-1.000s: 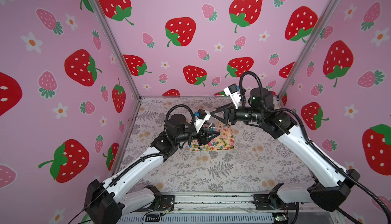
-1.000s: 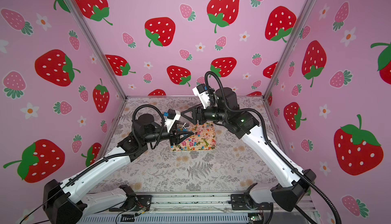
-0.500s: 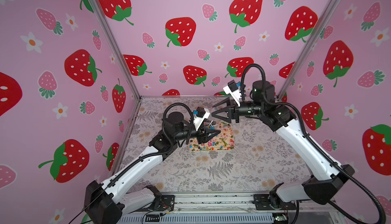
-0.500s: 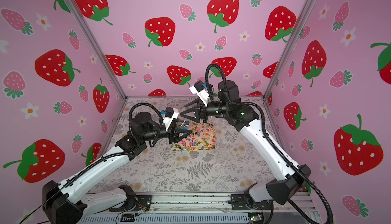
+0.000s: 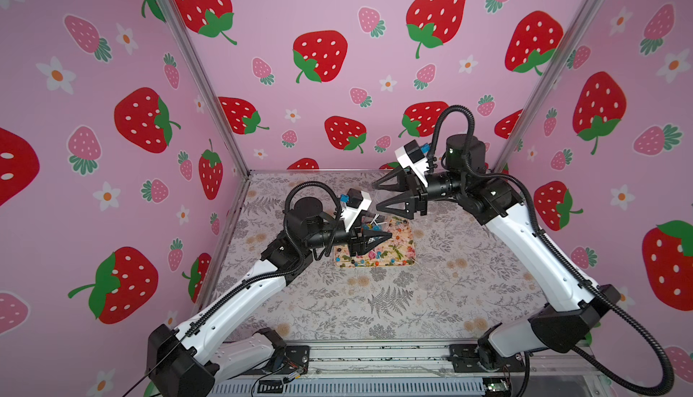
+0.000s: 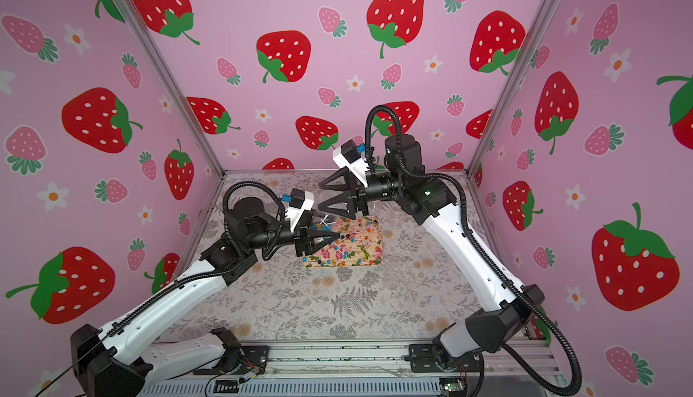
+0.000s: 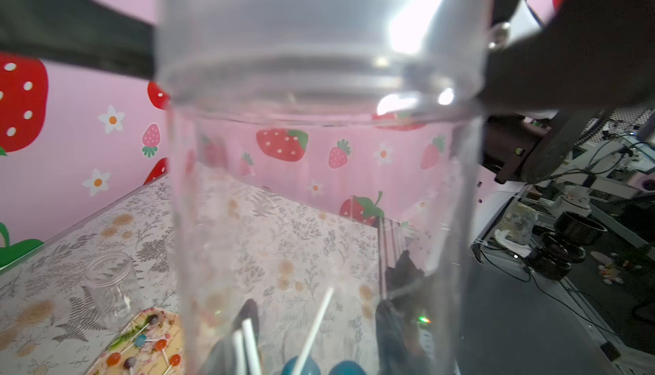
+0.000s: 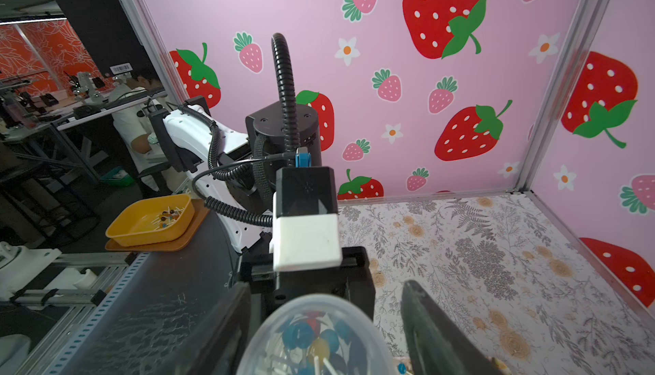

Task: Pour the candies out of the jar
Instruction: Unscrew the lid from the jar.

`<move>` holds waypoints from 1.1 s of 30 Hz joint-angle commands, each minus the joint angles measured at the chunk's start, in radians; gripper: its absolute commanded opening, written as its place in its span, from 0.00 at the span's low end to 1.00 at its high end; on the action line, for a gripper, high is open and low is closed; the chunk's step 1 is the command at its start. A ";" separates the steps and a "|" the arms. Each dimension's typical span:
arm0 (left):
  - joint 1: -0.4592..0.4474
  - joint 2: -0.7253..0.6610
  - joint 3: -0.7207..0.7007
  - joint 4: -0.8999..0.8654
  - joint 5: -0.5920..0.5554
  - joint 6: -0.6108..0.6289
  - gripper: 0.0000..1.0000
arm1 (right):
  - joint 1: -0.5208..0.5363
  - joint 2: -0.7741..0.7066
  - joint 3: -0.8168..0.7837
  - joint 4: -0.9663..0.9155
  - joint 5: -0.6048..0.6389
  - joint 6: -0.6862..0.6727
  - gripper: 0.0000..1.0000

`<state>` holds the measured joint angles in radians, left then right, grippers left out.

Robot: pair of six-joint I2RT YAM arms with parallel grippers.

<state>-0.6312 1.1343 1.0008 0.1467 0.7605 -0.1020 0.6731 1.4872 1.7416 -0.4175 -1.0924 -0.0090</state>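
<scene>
My left gripper (image 5: 382, 237) (image 6: 332, 239) is shut on a clear plastic jar (image 5: 370, 224) (image 6: 323, 224), held upright above the floral tray (image 5: 407, 250) (image 6: 373, 252). In the left wrist view the jar (image 7: 319, 178) fills the picture, and candies (image 7: 301, 366) with white sticks and blue heads lie inside it. My right gripper (image 5: 376, 198) (image 6: 321, 198) (image 8: 324, 284) is open, its fingers (image 8: 436, 327) on either side of the jar's end (image 8: 269, 341) with gaps. Candies (image 8: 312, 337) show through that end. Several more candies (image 5: 378, 256) (image 6: 337, 254) lie on the tray.
An empty clear jar (image 7: 110, 288) stands on the fern-print table (image 5: 375, 301) beside the tray. Pink strawberry walls close in three sides. Outside the cell, a yellow bin (image 8: 120, 229) holds a few lollipops.
The right gripper's jaws have spread wider around the jar's end. The left gripper and the jar have stayed in about the same place.
</scene>
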 commanded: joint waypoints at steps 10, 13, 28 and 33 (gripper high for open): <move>-0.005 -0.024 -0.008 -0.003 -0.009 0.021 0.42 | 0.004 -0.160 -0.077 0.026 0.392 0.356 0.93; -0.006 -0.024 -0.008 -0.013 -0.013 0.028 0.42 | 0.022 -0.180 -0.115 0.039 0.423 0.418 0.93; -0.005 -0.024 -0.011 -0.020 -0.018 0.035 0.42 | 0.107 -0.157 -0.124 -0.035 0.545 0.429 0.88; -0.005 -0.022 -0.010 -0.021 -0.021 0.038 0.42 | 0.114 -0.154 -0.123 -0.050 0.554 0.417 0.76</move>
<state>-0.6350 1.1336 0.9897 0.0994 0.7395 -0.0818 0.7773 1.3289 1.6192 -0.4522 -0.5568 0.4095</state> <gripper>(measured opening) 0.559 0.783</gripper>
